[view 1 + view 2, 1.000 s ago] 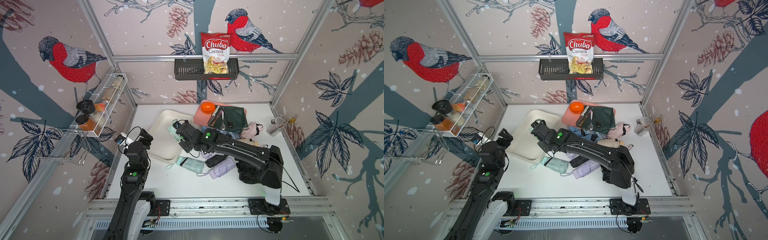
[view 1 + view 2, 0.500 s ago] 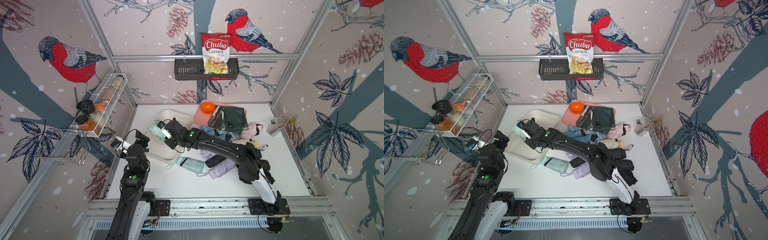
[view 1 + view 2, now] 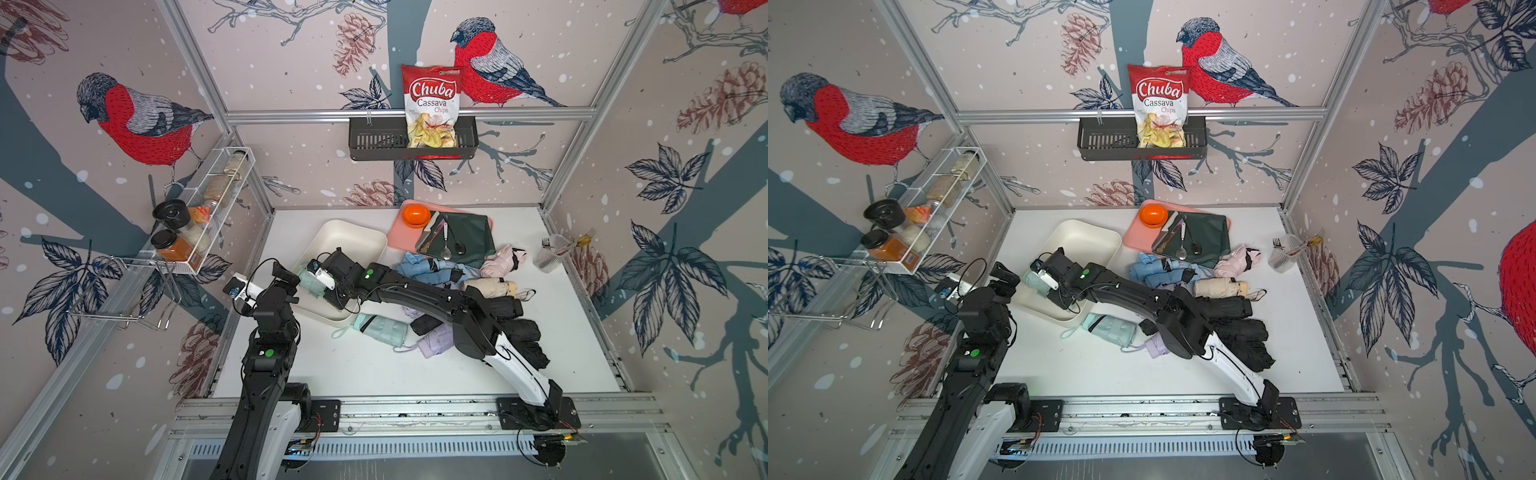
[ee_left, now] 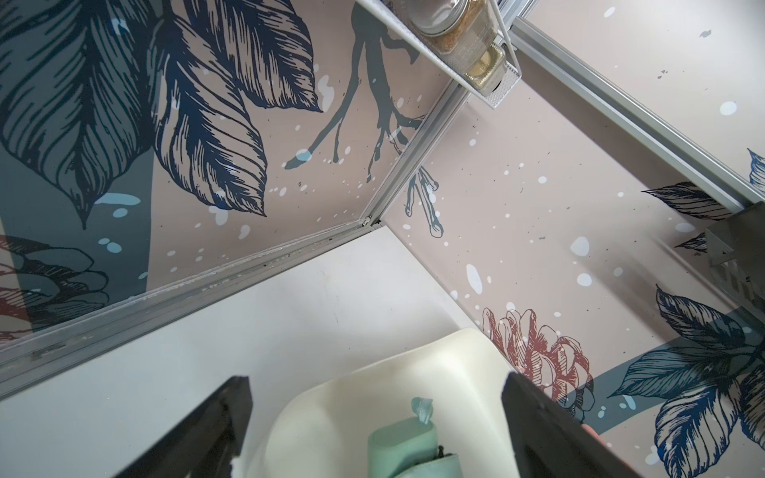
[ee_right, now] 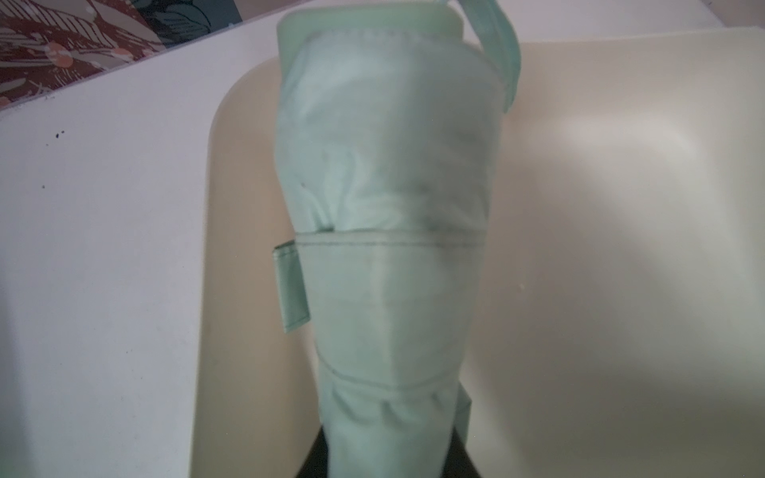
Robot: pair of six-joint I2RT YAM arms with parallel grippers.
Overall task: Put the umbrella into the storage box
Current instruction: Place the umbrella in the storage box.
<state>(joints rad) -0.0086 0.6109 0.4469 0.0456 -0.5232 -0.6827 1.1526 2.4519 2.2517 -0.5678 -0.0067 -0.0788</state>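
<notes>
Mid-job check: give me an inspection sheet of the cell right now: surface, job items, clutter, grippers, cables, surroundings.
Surface: white table, no spill seen.
Job's things: storage box at the back left, nothing seen lying in it, partly hidden by the right arm; mint-green umbrella held over its near corner, not released.
Clutter: pile of folded umbrellas beside the box; pink tray with orange bowl, green cloth and spoons; cutlery cup.
Grippers: right gripper shut on the mint-green umbrella; left gripper open, empty.
Cables: black cable loop at the left wrist, snagged on nothing seen.
Surroundings: chips bag in black basket on the back wall; spice rack on the side wall.
</notes>
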